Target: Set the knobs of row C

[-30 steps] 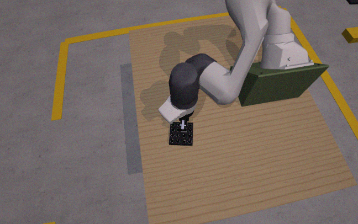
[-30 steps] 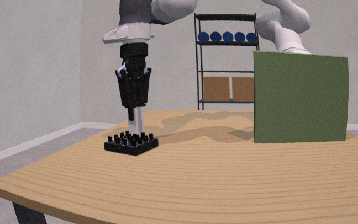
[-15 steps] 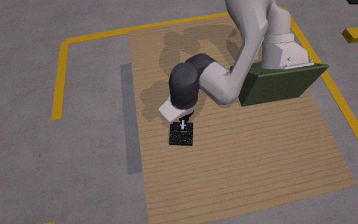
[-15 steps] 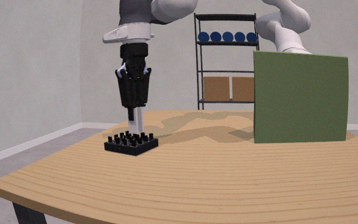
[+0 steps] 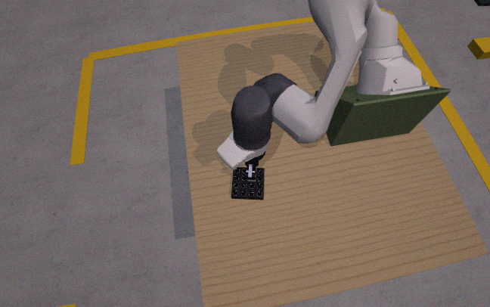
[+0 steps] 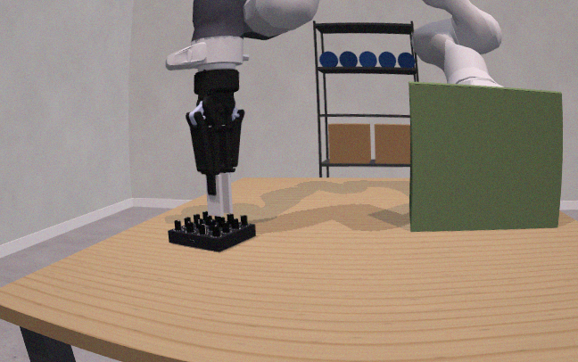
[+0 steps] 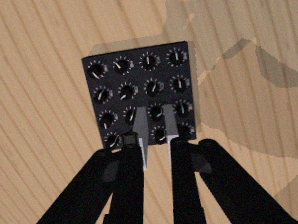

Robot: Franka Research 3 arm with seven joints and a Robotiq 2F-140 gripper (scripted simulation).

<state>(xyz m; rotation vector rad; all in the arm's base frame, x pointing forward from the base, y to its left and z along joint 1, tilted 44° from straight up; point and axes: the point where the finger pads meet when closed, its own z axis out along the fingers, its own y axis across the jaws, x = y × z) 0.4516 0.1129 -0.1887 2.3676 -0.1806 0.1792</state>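
Note:
The black knob box point(image 5: 247, 190) point(image 6: 210, 238) point(image 7: 137, 75) stands on its feet on the wooden table point(image 5: 321, 212) point(image 6: 312, 285), with four rows of small black knobs. My gripper point(image 5: 249, 172) point(image 6: 219, 210) point(image 7: 155, 118) points straight down over the box edge nearest the arm. Its two pale finger pads stand a narrow gap apart, one on each side of a knob point(image 7: 154, 112) in the second row from that edge. The tips are at about knob-top height. I cannot see them pressing on the knob. The knob names are too small to read, but the white lines are clear to see.
The green base block point(image 5: 382, 113) point(image 6: 483, 156) of the arm stands at the back right of the table. A metal shelf point(image 6: 366, 67) with blue balls and brown boxes stands behind the table. Yellow floor tape point(image 5: 81, 110) runs around the table.

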